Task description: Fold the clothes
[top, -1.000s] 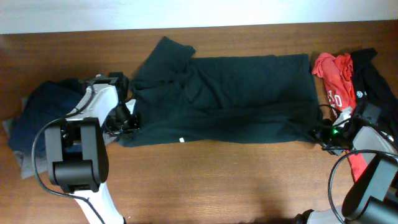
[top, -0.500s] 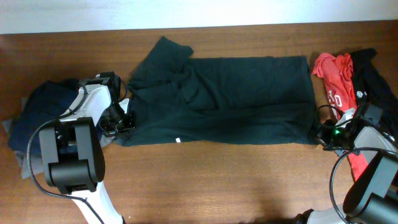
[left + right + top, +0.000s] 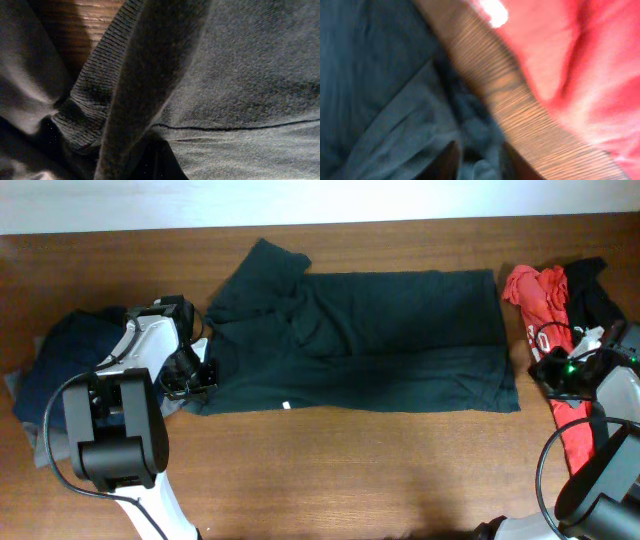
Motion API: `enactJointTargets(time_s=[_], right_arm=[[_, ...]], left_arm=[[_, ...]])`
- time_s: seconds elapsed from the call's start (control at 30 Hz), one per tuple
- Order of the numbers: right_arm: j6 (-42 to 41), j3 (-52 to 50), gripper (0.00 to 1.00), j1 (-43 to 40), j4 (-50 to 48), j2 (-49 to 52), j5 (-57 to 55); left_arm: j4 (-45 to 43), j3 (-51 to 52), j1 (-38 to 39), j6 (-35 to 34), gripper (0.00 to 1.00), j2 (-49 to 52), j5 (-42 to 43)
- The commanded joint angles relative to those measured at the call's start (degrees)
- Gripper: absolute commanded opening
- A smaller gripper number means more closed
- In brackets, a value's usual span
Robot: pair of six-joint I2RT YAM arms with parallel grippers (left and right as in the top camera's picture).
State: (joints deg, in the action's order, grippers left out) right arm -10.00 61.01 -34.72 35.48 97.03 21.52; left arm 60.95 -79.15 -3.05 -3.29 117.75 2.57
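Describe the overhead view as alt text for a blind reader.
A dark green shirt lies spread across a wooden table. The left gripper is shut on its left end, near a navy piece; the right gripper hovers by its right end, beside a red shirt and black garment.

Bare table [image 3: 350, 480] in front, green shirt [image 3: 380, 340] across middle.
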Motion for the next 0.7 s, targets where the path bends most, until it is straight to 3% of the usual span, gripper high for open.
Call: enactJointTargets(time_s=[0.0,0.27,0.4,0.5,0.67], right_arm=[[3.91,-0.04,0.37,2.25,2.93,0.0,8.17],[2.95,-2.36,0.43,9.29,2.25,0.11,-2.14],[0.94,-2.43,0.36,9.68,0.68,0.9,-3.76],[-0.83,-2.47,0.44,9.66,0.44,2.43,-7.56],[-0.81,-2.47,0.43,9.73,-0.17,5.9,-4.7]], left_arm=[[-0.9,0.52,-0.55,-0.2,0.01,-0.33,-0.66],[-0.9,0.52,-0.55,-0.2,0.01,-0.33,-0.63],[-0.87,0.52,-0.55,-0.2,0.0,-0.33,-0.63],[-0.87,0.52,-0.55,-0.2,0.01,-0.33,-0.63],[-0.48,0.52,-0.55,-0.17,0.01,-0.33,-0.63]])
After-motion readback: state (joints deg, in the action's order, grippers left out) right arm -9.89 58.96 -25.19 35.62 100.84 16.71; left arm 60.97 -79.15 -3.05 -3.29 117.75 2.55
